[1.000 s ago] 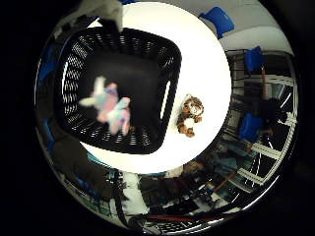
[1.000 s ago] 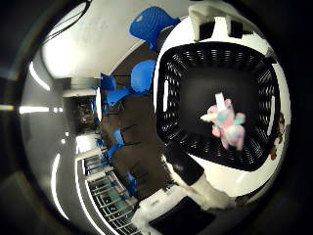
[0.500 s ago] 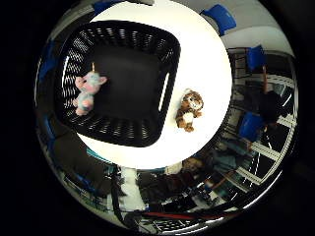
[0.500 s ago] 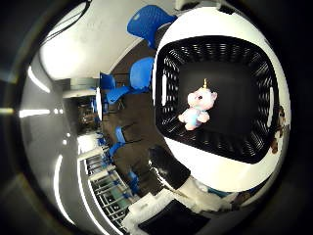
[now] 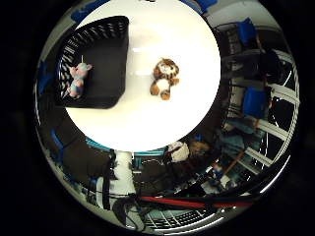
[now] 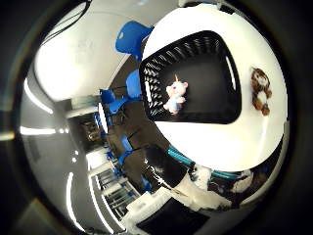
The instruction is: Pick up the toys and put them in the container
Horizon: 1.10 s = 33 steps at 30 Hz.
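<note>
A black slatted basket (image 5: 106, 64) stands on the round white table (image 5: 162, 128), close to the table's edge. Inside it, on the basket's floor, lies a pink, white and blue unicorn plush (image 6: 175, 95). On the bare tabletop beside the basket lies a brown and white plush animal (image 5: 164, 78), a short way from the basket's wall. My hand looks down on both from well above, and both toys appear small. It holds nothing that I can see. White and black parts of my arm (image 5: 118, 182) show past the table's edge.
Blue chairs (image 6: 131, 39) stand around the table, with more of them (image 5: 256, 101) on the far side of the room. Beyond the table's rim the floor is dark. White tabletop spreads around the brown toy.
The unicorn plush, large and blurred over the basket a second ago, now lies still on its floor. My view has risen and shifted towards the brown plush.
</note>
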{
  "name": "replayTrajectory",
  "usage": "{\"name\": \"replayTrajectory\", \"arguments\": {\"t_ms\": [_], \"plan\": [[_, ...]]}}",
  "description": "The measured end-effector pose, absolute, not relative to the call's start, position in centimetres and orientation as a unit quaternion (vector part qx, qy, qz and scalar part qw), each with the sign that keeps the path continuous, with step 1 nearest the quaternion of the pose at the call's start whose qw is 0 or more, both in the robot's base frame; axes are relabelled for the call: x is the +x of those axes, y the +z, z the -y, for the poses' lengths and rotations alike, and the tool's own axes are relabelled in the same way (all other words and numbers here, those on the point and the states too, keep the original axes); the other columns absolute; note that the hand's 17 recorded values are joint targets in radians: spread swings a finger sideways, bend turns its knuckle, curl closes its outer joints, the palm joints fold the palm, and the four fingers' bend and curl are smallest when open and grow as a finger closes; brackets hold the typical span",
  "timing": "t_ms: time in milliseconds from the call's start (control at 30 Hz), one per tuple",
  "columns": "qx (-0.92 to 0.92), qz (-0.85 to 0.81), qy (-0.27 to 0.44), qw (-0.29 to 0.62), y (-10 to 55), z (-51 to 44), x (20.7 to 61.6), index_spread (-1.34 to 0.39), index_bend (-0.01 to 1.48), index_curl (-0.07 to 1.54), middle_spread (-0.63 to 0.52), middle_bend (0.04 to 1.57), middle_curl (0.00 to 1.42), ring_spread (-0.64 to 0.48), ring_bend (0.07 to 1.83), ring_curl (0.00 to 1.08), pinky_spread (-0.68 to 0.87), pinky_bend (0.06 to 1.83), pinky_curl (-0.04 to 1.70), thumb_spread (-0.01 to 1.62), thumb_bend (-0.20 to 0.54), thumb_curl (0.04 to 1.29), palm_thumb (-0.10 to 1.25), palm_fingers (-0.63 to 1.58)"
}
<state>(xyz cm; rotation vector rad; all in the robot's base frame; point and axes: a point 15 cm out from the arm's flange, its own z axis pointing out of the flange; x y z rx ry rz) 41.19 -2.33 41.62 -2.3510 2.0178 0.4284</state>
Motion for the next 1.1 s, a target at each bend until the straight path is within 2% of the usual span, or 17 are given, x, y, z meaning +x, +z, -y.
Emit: {"name": "replayTrajectory", "arguments": {"t_ms": [200,367,567,767,1100], "plan": [[-0.736,-0.664,0.121,-0.049,41.4,10.1,38.6,-0.27,0.15,0.27,0.13,0.21,0.33,0.26,0.36,0.24,0.50,0.57,0.32,1.14,-0.022,0.25,0.37,0.13],[-0.726,-0.675,0.116,-0.067,40.6,14.1,37.9,-0.29,0.15,0.26,0.14,0.21,0.33,0.25,0.35,0.24,0.48,0.57,0.30,1.11,-0.019,0.26,0.39,0.08],[-0.707,-0.697,0.102,-0.066,37.9,17.4,39.7,-0.27,0.15,0.26,0.16,0.21,0.33,0.25,0.35,0.25,0.47,0.56,0.29,1.10,-0.022,0.27,0.41,0.10],[-0.660,-0.737,0.105,-0.103,35.2,18.3,40.7,-0.13,0.14,0.25,0.20,0.23,0.34,0.27,0.40,0.26,0.48,0.59,0.30,1.09,-0.029,0.26,0.34,0.11],[-0.631,-0.760,0.088,-0.125,29.8,18.2,44.9,-0.07,0.14,0.24,0.24,0.23,0.33,0.28,0.41,0.25,0.48,0.63,0.30,1.08,-0.024,0.26,0.30,0.06]]}}
